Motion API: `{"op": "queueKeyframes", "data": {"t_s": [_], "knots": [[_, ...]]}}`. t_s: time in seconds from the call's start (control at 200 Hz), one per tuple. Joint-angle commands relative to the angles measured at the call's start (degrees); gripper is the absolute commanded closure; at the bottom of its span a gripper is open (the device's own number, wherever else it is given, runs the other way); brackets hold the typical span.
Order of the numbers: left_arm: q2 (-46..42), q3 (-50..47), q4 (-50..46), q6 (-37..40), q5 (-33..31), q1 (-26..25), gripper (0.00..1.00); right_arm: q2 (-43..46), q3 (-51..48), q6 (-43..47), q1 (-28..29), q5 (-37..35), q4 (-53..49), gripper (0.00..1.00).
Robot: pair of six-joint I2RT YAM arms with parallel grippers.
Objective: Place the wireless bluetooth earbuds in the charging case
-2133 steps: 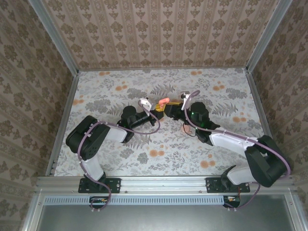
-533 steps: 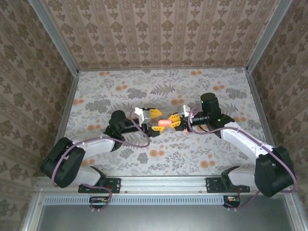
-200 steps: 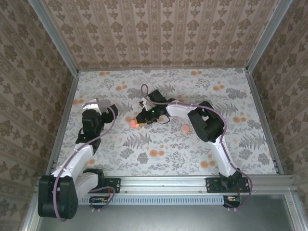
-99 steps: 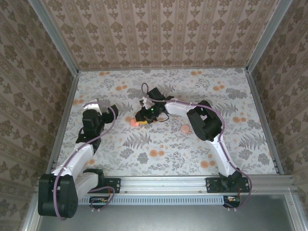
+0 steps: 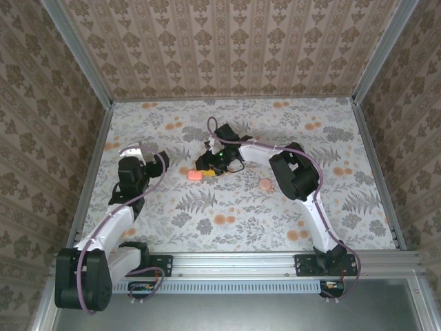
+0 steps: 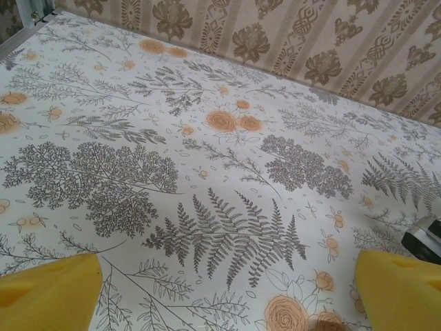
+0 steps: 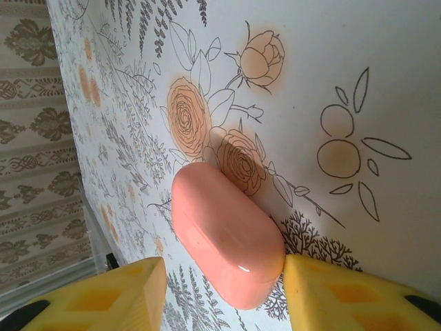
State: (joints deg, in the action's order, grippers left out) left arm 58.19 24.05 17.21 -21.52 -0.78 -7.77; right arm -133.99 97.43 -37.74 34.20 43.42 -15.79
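Papered walls (image 5: 227, 48) — floral table (image 5: 241, 231); salmon case (image 5: 195, 174)

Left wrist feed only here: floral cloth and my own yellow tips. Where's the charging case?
Observer: In the top view, the salmon case lies on the table, left of its middle, right beside the right claw.
Operator: Gripped?
Observer: No. The right wrist view shows it lying flat between the yellow fingers, with a clear gap on one side.
Operator: Lid?
Observer: Closed, as far as that view shows: a smooth glossy shell.
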Motion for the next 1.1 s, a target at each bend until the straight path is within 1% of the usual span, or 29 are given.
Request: {"op": "queueKeyframes", "data": {"t_s": [0.0,0.09,0.21,0.335,0.43,0.51,0.68,0.795,0.945,1.095], "knots": [[0.3,0.8,-0.7,-0.3,1.3,0.3,0.05,2.9,-1.3,-0.4,-1.1,-3.8,-0.5,0.51],[0.6,0.9,-0.9,-0.2,1.9,0.3,0.06,5.9,-2.7,0.6,-1.7,-5.9,-1.3,0.50],[1.1,1.2,-0.8,-0.3,3.3,0.2,0.07,11.5,-5.0,3.7,-2.3,-10.0,-5.1,0.50],[2.5,2.1,-1.0,-0.4,5.1,-0.7,0.08,18.8,-9.2,7.9,-3.3,-16.2,-10.5,0.48],[4.0,3.0,-1.1,0.0,6.2,-2.3,0.08,24.9,-13.4,11.1,-4.2,-22.1,-14.6,0.46],[5.7,4.1,-1.6,0.7,6.6,-4.3,0.09,30.2,-16.9,13.5,-5.2,-27.6,-20.5,0.44],[9.9,6.3,-2.4,2.3,6.4,-8.5,0.09,37.0,-21.9,17.7,-5.8,-40.5,-31.1,0.40],[12.1,7.3,-2.3,2.4,6.1,-10.3,0.10,38.3,-24.4,18.2,-6.0,-44.8,-35.5,0.35],[14.2,8.2,-2.3,2.3,6.0,-11.6,0.10,36.8,-26.7,17.8,-6.0,-44.5,-35.3,0.29],[15.0,8.9,-2.7,2.4,5.9,-12.3,0.10,33.5,-25.6,18.6,-6.0,-45.4,-35.0,0.28]]}}
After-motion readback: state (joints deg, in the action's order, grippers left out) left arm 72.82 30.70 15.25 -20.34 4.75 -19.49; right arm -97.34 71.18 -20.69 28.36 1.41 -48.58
